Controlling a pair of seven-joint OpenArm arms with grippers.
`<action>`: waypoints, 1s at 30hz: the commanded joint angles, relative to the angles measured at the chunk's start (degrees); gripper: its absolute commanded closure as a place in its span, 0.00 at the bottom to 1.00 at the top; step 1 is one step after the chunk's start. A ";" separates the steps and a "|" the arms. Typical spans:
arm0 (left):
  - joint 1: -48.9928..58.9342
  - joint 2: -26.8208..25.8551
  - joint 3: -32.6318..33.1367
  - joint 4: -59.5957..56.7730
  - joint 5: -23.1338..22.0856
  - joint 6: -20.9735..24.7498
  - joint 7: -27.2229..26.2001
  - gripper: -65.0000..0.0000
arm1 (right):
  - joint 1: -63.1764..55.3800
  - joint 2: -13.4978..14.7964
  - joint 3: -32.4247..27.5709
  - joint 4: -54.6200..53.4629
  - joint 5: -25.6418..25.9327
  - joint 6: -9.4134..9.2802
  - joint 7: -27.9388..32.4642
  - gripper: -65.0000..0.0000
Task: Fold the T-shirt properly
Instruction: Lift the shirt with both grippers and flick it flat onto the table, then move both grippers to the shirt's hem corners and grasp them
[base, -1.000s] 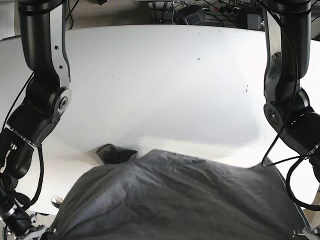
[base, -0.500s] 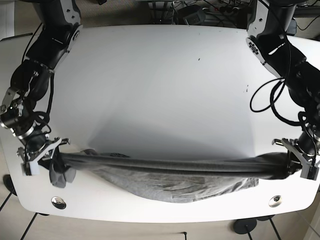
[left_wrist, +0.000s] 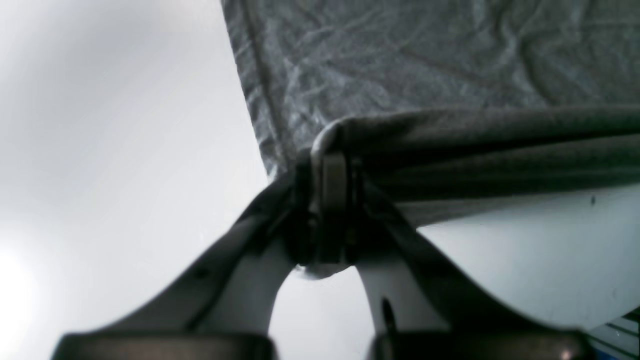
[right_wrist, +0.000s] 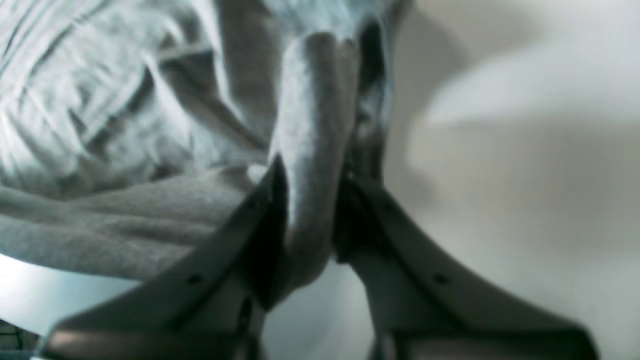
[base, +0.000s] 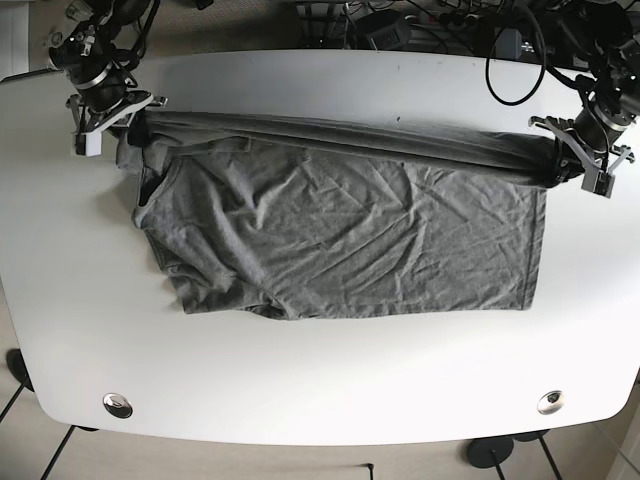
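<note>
A grey T-shirt (base: 340, 230) lies spread over the middle of the white table (base: 320, 380), its far edge bunched into a taut roll stretched between both arms. My left gripper (base: 570, 152) at the right is shut on the shirt's right corner; in the left wrist view the gripper (left_wrist: 330, 165) pinches the rolled grey cloth (left_wrist: 475, 145). My right gripper (base: 118, 122) at the far left is shut on the left corner; in the right wrist view the gripper (right_wrist: 312, 200) clamps a thick fold of the shirt (right_wrist: 100, 150). The near hem lies wrinkled at the left.
Cables and dark equipment (base: 400, 25) lie beyond the table's far edge. Two round metal fittings (base: 117, 404) (base: 549, 402) sit near the front corners. Bare white tabletop runs along the front.
Both arms have carried the gripped edge from the near side of the table to the far side, and the shirt now lies spread flat in front of that edge.
</note>
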 joint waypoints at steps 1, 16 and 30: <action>0.02 -1.31 -1.29 0.87 1.56 0.86 -0.73 1.00 | -1.25 0.41 1.62 1.27 -0.02 -0.48 1.55 0.96; 5.47 -1.22 -1.02 1.23 1.56 0.86 -0.29 0.60 | -6.61 0.94 8.31 1.97 10.79 -0.57 -0.12 0.06; -2.35 -1.57 -1.46 2.81 1.38 0.86 -0.46 0.48 | 18.09 5.25 -6.73 -8.84 -4.68 -0.57 -0.03 0.06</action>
